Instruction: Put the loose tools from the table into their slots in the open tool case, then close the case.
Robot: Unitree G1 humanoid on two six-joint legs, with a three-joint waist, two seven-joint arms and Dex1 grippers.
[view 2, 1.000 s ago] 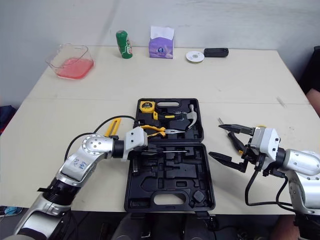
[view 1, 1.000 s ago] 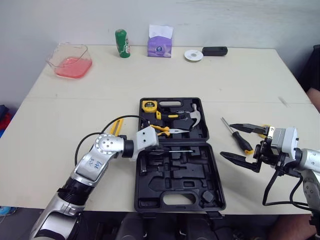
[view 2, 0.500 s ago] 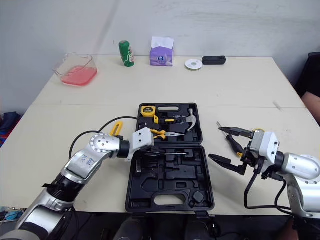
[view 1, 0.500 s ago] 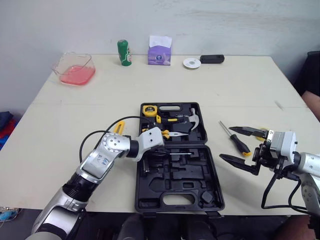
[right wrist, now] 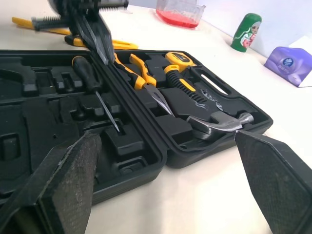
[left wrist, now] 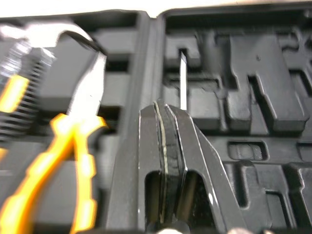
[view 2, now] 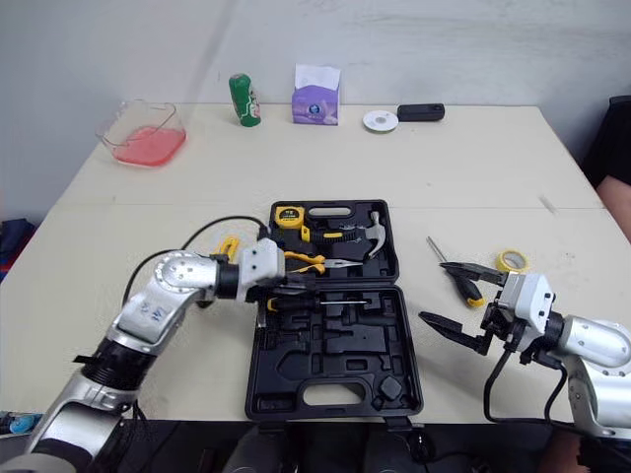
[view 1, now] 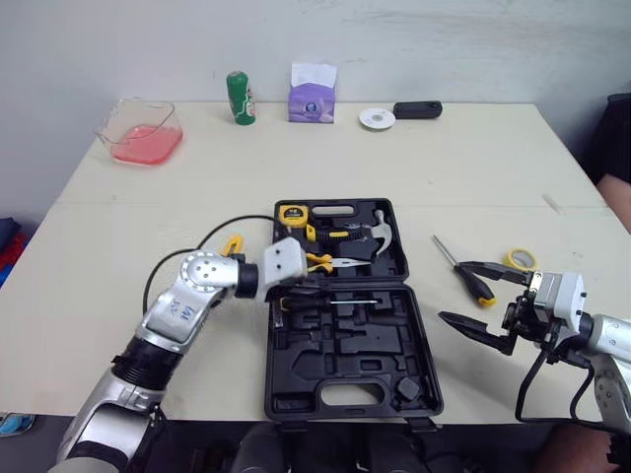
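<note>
text: none legible | tissue box label: too small

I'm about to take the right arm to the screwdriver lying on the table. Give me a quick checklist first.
1. Right gripper open: ok, fingers spread wide.
2. Black-handled screwdriver free to grasp: ok, it lies loose on the table right of the tool case, close to the right gripper.
3. Left gripper clear of the case: not ok, it is shut and hangs over the case's hinge line.
4. Other black-handled screwdriver seated in its slot: cannot tell; it lies in the case's near half.
5. Case ready to close: not ok; a yellow tape roll also lies out on the table.
</note>
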